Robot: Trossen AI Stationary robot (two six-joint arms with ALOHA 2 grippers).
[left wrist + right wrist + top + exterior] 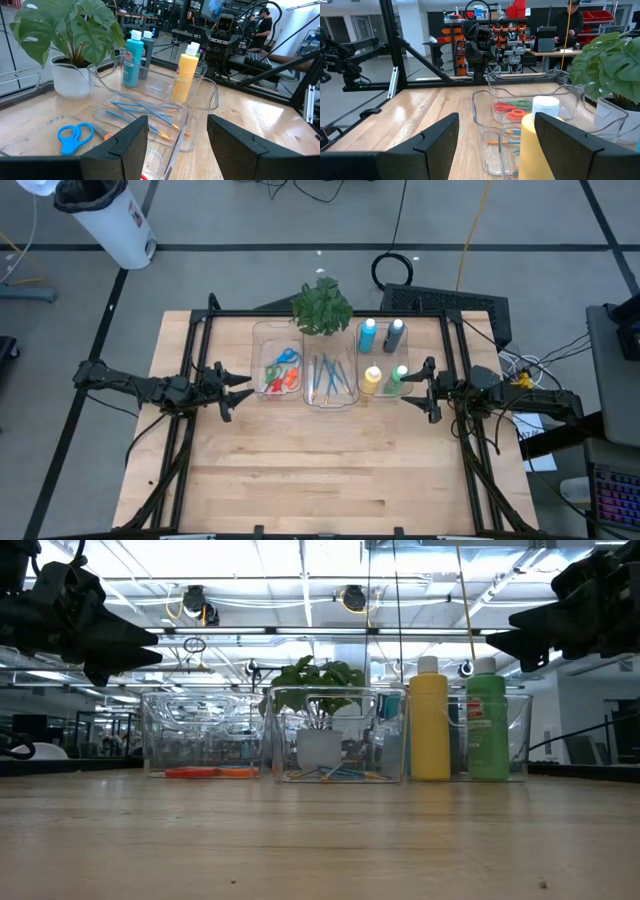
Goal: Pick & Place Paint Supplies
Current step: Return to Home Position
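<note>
Paintbrushes point(330, 378) lie crossed in the middle bin point(330, 407), scissors point(282, 372) in the left bin point(275, 335), and paint bottles point(368, 335) upright in the right bin point(384, 365). Brushes are probably light, stiff and prone to rolling, so pinch at mid-shaft. Left hand point(240, 392) and right hand point(412, 390) flank the bins, spread wide, empty. Bare worktop point(320, 470) in front gives room; plant point(322, 305) crowds behind.

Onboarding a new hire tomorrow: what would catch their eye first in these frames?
The row of three clear bins at the table's far middle, sorted: scissors in the left one, blue brushes in the middle, paint bottles in the right. A leafy plant stands just behind the middle bin. The left gripper and right gripper flank the row, both open and empty.
</note>
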